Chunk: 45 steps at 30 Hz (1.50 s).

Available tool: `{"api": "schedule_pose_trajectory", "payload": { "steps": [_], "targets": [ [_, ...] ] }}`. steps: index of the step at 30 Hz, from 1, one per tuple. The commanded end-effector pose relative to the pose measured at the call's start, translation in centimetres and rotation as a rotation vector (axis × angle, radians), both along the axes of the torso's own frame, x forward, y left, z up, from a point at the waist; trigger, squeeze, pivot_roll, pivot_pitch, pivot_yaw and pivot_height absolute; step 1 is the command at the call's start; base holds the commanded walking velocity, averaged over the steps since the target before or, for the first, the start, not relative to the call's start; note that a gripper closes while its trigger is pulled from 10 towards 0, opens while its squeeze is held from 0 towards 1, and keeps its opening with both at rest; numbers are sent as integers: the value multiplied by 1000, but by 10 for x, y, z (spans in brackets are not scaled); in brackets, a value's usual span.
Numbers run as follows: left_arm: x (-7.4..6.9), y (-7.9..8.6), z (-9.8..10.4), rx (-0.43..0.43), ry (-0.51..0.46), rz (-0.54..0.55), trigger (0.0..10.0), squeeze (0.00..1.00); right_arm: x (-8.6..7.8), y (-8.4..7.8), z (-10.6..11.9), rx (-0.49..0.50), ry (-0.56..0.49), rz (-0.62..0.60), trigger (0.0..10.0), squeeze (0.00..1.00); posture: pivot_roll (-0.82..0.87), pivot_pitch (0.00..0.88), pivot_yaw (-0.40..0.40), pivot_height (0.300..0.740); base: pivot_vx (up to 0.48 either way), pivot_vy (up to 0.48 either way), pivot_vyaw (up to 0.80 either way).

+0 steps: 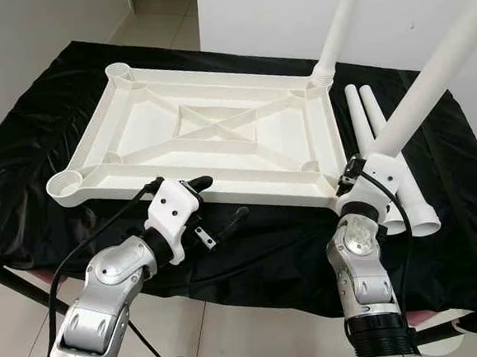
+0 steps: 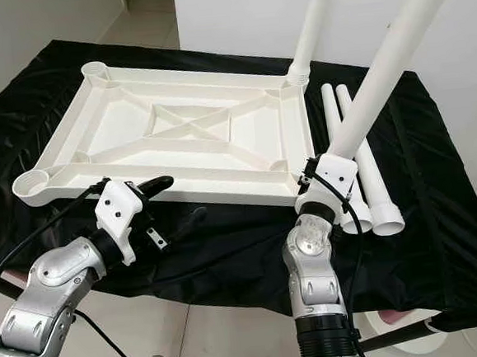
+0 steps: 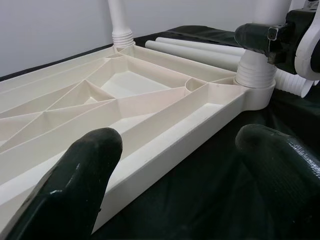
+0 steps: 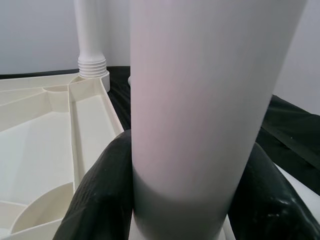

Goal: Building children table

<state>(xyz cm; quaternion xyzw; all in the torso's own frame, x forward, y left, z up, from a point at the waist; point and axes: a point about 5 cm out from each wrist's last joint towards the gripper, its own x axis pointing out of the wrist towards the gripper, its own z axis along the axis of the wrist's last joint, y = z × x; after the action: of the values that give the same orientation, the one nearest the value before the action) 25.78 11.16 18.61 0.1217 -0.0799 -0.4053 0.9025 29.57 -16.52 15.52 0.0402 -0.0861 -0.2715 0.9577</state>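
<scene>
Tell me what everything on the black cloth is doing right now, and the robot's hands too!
Tabletop: upside down, ribs showing, two left sockets empty.
Far leg: standing in the far right socket.
Near leg: upright at the near right socket, gripped.
Spare legs: two, lying flat beside the tabletop.
Right gripper: jaws shut on the near leg.
Left gripper: jaws open, straddling the tabletop's near edge.

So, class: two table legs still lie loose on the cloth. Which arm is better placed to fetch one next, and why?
The right, once free. The loose legs lie on the robot's right, beside the right end effector, which is shut on the leg at the tabletop's near right corner. The open left end effector sits farther away, at the near edge.
</scene>
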Motion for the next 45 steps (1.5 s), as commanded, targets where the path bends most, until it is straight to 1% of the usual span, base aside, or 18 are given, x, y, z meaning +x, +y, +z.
{"api": "schedule_pose_trajectory", "payload": {
  "steps": [1, 7, 10, 14, 18, 20, 21, 22, 23, 26, 29, 31, 36, 37, 39, 41, 42, 45],
  "targets": [
    [-3, 0, -1, 8, 4, -19, 10000, 0, -12, -22, -45, 70, 205, -126, 10000, 0, 183, 122, -23, 740, 0, 0, 0],
    [-2, 0, -1, 10, 3, -19, 10000, 0, -9, -22, -44, 83, 187, -121, 10000, 0, 185, 126, -22, 740, 0, 0, 0],
    [-2, 0, -1, 10, 3, -18, 10000, 0, -8, -22, -41, 58, 172, -113, 10000, 0, 185, 126, -22, 740, 0, 0, 0],
    [-2, 0, -1, 10, 3, -16, 10000, 0, -7, -23, -38, 60, 150, -107, 10000, 0, 184, 128, -21, 740, 0, 0, 0],
    [-1, 0, 0, 9, 3, -16, 10000, 0, -8, -28, -40, 103, 150, -133, 10000, 0, 181, 129, -19, 740, 0, 0, 0],
    [-1, 0, 0, 8, 4, -17, 10000, 0, -8, -29, -43, 151, 158, -139, 10000, 0, 180, 130, -18, 740, 0, 0, 0],
    [-1, 0, 0, 8, 4, -17, 10000, 0, -8, -29, -43, 151, 158, -139, 10000, 0, 180, 130, -18, 740, 0, 0, 0],
    [-1, 0, 0, 8, 3, -17, 10000, 0, -8, -29, -46, 193, 164, -142, 10000, 0, 179, 130, -18, 740, 0, 0, 0],
    [-1, 0, 0, 8, 3, -17, 10000, 0, -8, -29, -46, 197, 162, -139, 10000, 0, 179, 131, -18, 740, 0, 0, 0],
    [-1, 0, 0, 8, 3, -17, 10000, 0, -8, -29, -46, 197, 163, -135, 10000, 0, 179, 131, -17, 740, 0, 0, 0],
    [-1, 0, 0, 7, 2, -18, 10000, 0, -8, -30, -45, 143, 166, -136, 10000, 0, 179, 131, -17, 740, 0, 0, 0],
    [-1, 0, 0, 8, 3, -17, 10000, 0, -7, -28, -47, 183, 174, -126, 10000, 0, 179, 132, -17, 740, 0, 0, 0],
    [-1, 0, 0, 8, 3, -17, 10000, 0, -5, -26, -50, 206, 192, -113, 10000, 0, 181, 133, -18, 740, 0, 0, 0],
    [-1, 0, 0, 8, 3, -16, 10000, 0, -4, -22, -58, 274, 226, -86, 10000, 0, 181, 133, -18, 740, 0, 0, 0],
    [-1, 0, 0, 7, 3, -15, 10000, 0, -4, -19, -64, 338, 244, -67, 10000, 0, 184, 134, -18, 740, 0, 0, 0],
    [-2, 0, 0, 8, 3, -15, 10000, 0, -4, -19, -64, 328, 247, -64, 10000, 0, 185, 135, -19, 740, 0, 0, 0],
    [-2, 1, 0, 8, 4, -14, 10000, 0, -4, -20, -63, 298, 252, -69, 10000, 0, 184, 136, -19, 740, 0, 0, 0],
    [-2, 1, 0, 8, 5, -14, 10000, 0, -3, -20, -61, 262, 244, -58, 10000, 0, 185, 137, -19, 740, 0, 0, 0]
  ]
}}
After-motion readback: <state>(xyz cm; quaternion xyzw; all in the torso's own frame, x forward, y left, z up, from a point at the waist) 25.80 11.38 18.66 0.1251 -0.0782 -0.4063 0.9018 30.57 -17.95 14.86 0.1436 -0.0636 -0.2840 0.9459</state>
